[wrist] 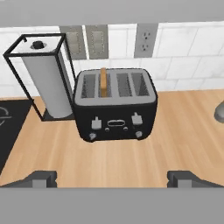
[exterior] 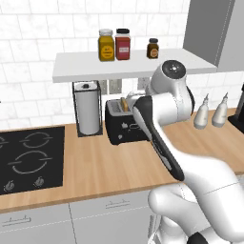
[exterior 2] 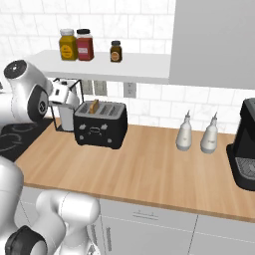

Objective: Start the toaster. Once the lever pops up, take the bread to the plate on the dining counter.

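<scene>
Left base view: black toaster (exterior: 120,125) at back of the wood counter (exterior: 95,164), against the tiled wall, partly hidden behind the white arm. Bread (exterior: 124,104) upright in a top slot, tan edge poking above the slot. Paper towel roll (exterior: 88,113) in a black wire holder just left of the toaster. Black cooktop (exterior: 29,157) set into the counter at far left. Two white squeeze bottles (exterior: 211,111) to the right, beyond the arm. White shelf (exterior: 95,66) above, carrying three jars (exterior: 115,45).

Right base view: toaster (exterior 2: 100,124) on the counter (exterior 2: 149,169), well left of centre; bread (exterior 2: 93,106) upright in the second slot from the left. Paper towel roll (exterior 2: 67,112) beside it, partly covered by the arm's end. Squeeze bottles (exterior 2: 197,133) well apart from the toaster, to its right. Black coffee machine (exterior 2: 244,144) at far right edge. Jars (exterior 2: 84,46) on the shelf (exterior 2: 109,64) overhead.

Hand view: claw (wrist: 117,179) spread fully wide, gripping nothing; fingertips (wrist: 41,178) low in the picture, short of the toaster (wrist: 115,105) and apart from it. Toaster front facing the camera, two levers and small white knobs visible. Bread (wrist: 103,81) upright in the second slot from left. Paper towel roll (wrist: 46,81) left of toaster, wall outlets (wrist: 145,39) behind.
</scene>
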